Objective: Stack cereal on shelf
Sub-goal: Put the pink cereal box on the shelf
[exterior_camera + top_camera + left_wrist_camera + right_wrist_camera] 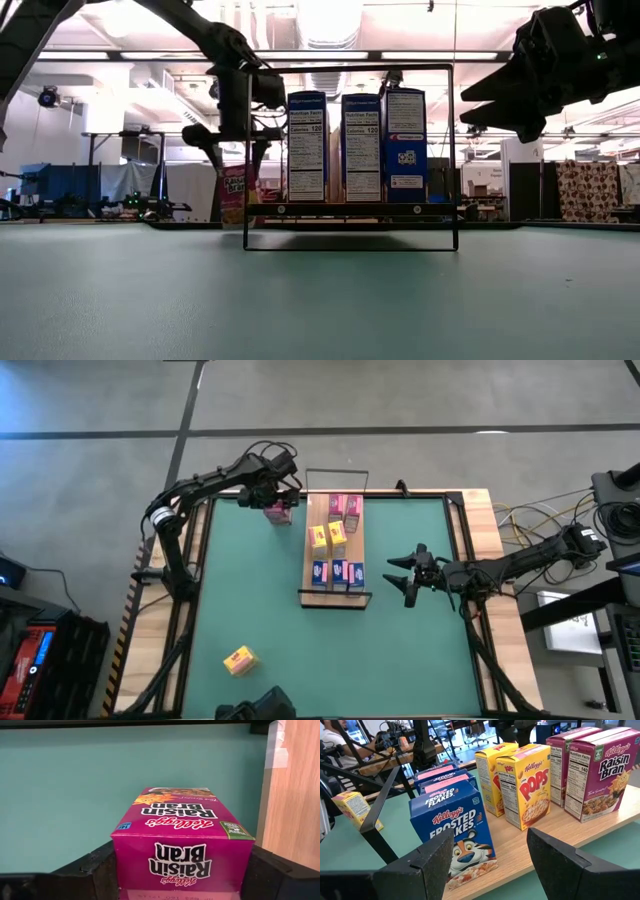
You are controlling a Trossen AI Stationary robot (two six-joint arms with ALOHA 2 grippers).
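Observation:
The shelf [316,510] is a light-wood board with black wire rails, lying mid-table. Pink, yellow and blue cereal boxes [337,540] stand on it in rows, and they also show in the right wrist view [530,785]. My left gripper [277,500] is at the far edge, left of the shelf, part open around a pink Raisin Bran box [182,835]. My right gripper [405,575] hovers open, right of the shelf's near end, facing the blue boxes [455,827]. One yellow box [239,659] lies on the table near the front left. My left gripper has the pink box loose between its two fingers [90,867], one on each narrow side near the top end [182,860]. The fingers come from above, pointing down. The box is upright below them [233,195]; whether its bottom touches the table, I cannot tell.
Bare green table [400,650] lies in front of the shelf and on both its sides. The table's wooden border [295,795] runs close beside the box between my left gripper's fingers. Cables and equipment [560,520] lie beyond the right edge. Desks and a person show in the room behind.

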